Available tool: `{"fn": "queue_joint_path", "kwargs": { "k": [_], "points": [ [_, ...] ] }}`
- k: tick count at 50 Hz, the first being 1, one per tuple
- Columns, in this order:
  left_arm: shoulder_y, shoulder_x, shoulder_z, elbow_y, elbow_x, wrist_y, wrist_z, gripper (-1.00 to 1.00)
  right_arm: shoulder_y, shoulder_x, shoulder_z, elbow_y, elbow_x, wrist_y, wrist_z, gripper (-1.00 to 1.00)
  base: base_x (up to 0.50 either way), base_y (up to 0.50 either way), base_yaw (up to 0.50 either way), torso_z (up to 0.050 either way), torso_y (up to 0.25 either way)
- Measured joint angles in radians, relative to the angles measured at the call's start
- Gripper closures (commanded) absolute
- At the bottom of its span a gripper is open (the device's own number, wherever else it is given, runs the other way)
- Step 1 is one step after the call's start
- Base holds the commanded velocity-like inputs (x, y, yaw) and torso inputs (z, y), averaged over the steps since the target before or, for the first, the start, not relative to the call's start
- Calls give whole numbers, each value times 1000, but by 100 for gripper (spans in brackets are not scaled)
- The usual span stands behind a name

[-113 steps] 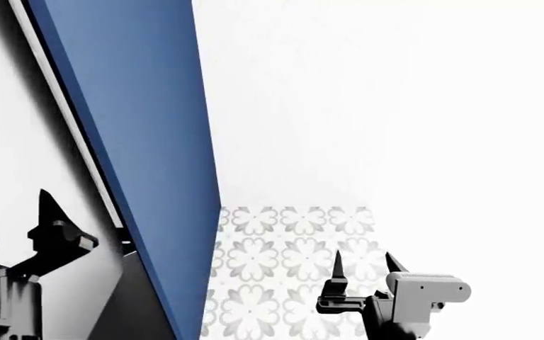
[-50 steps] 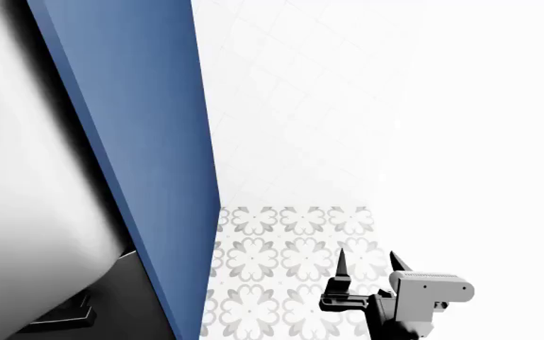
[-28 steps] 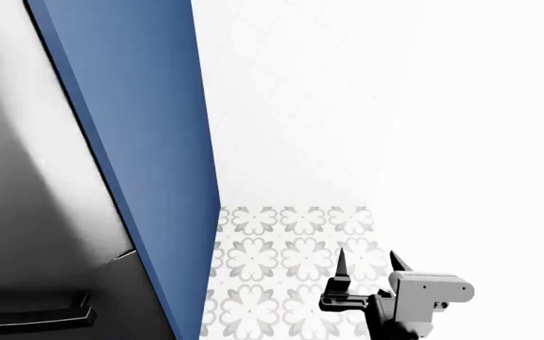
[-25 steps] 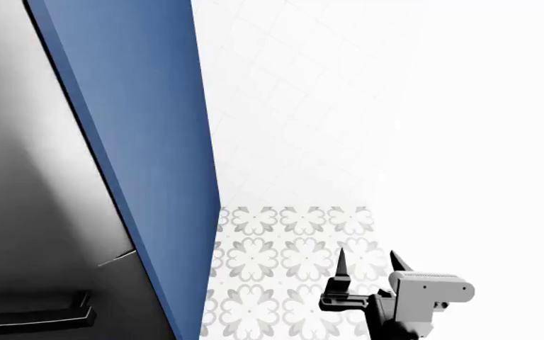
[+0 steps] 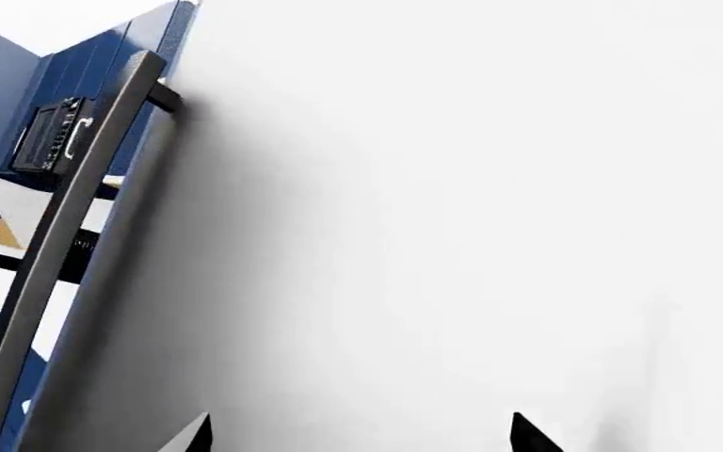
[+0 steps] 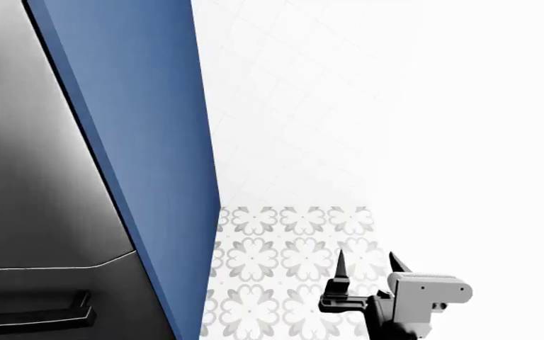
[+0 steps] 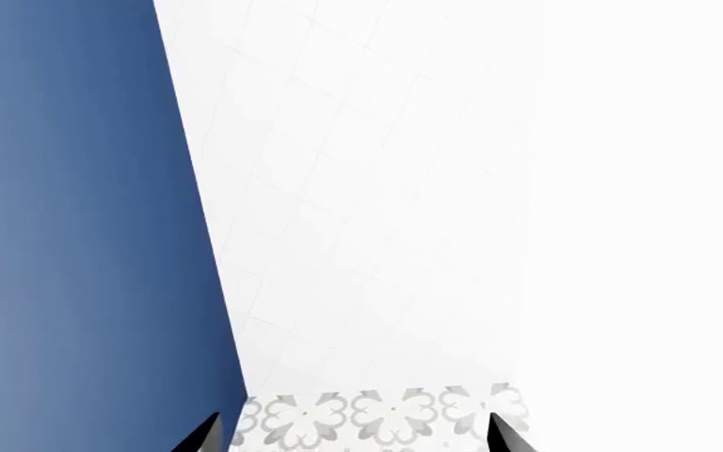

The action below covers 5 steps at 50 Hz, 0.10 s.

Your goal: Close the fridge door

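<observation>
- Your door (image 6: 26, 156) fills the head view's left, steel face outward, edge-to-edge with the blue side panel (image 6: 149, 142) and meeting the drawer front (image 6: 54, 297) below; it looks shut or nearly so.
- Left to do, I judge: confirm it seats, then withdraw.
- Left gripper (image 5: 361, 435): fingers wide, just before the door by its bar handle (image 5: 60, 217).
- Right gripper (image 6: 367, 268): fingers wide, empty, over the floor (image 6: 282, 248).

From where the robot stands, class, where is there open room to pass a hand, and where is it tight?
Open room: the patterned floor between the blue side panel and the white wall, where the right tool hangs open. Tight: the left tool, also open, sits close against the fridge door, beside its bar handle.
</observation>
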Motion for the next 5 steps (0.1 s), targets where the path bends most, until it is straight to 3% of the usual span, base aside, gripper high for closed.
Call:
{"fn": "queue_joint_path", "kwargs": {
  "k": [5],
  "points": [
    [157, 29, -33, 119, -39, -7, -1, -100, -2, 2, -2, -1, 1, -1, 1, -100, 0, 0, 0, 0, 0]
  ]
}}
